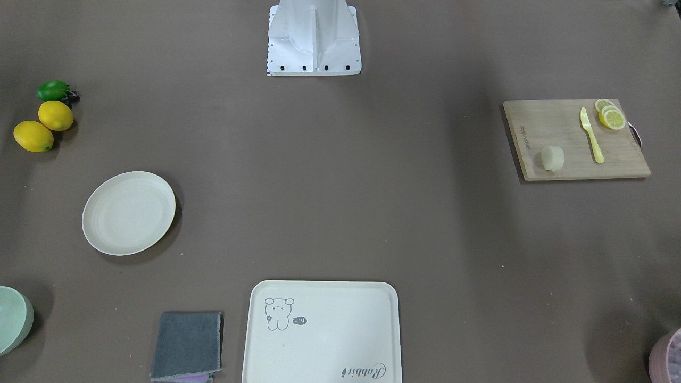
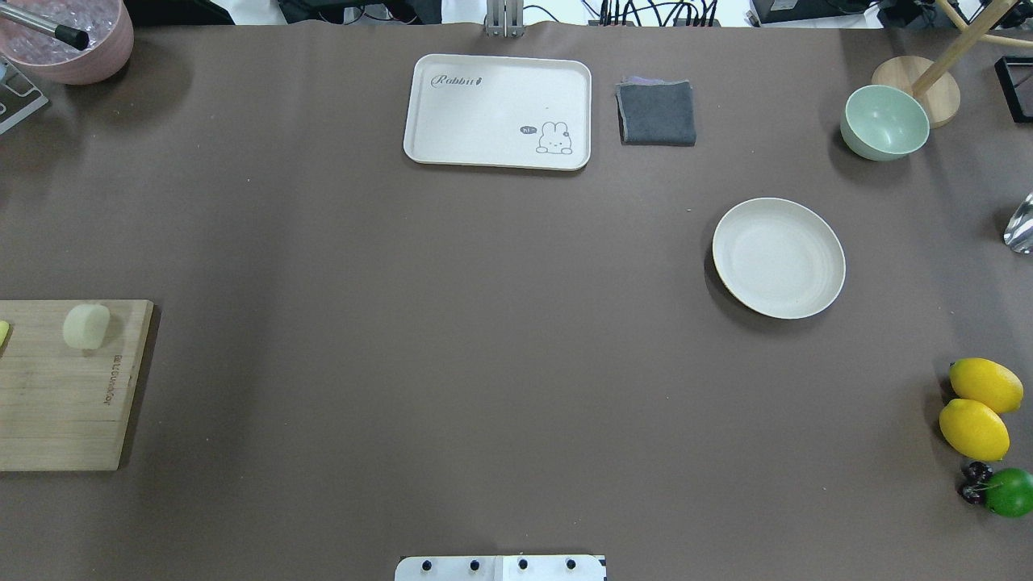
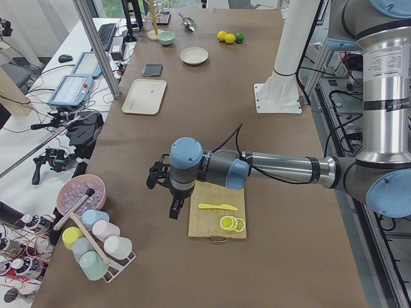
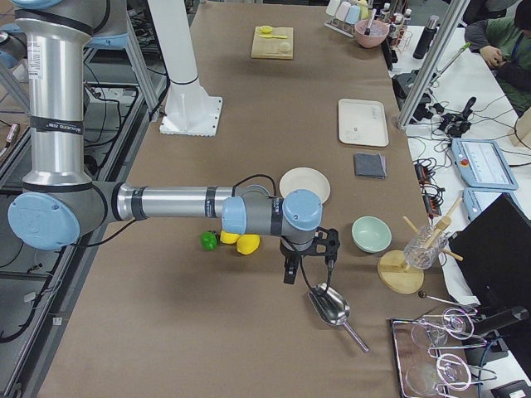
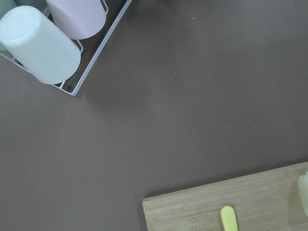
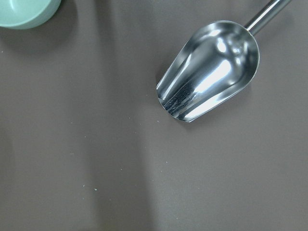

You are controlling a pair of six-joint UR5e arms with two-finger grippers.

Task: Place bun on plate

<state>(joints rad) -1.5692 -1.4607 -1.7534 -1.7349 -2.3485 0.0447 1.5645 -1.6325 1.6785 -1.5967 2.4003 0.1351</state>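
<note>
The bun (image 1: 552, 158) (image 2: 86, 326) lies on a wooden cutting board (image 1: 574, 139) (image 2: 56, 395) at the table's left end. Its edge just shows in the left wrist view (image 5: 304, 192). The plate (image 1: 129, 213) (image 2: 778, 257) (image 4: 304, 184) sits bare on the table's right half, far from the bun. My left gripper (image 3: 172, 204) hangs over the table beside the board, and it is open. My right gripper (image 4: 292, 269) hovers near a metal scoop (image 6: 209, 70) (image 4: 330, 307); it is open too.
A yellow knife (image 1: 591, 134) and lemon slices (image 1: 611, 115) share the board. A rabbit tray (image 2: 498, 111), a grey cloth (image 2: 656, 113), a green bowl (image 2: 884, 123), lemons (image 2: 978, 407) and a lime (image 2: 1009, 491) lie about. A cup rack (image 5: 53, 38) stands near the left arm.
</note>
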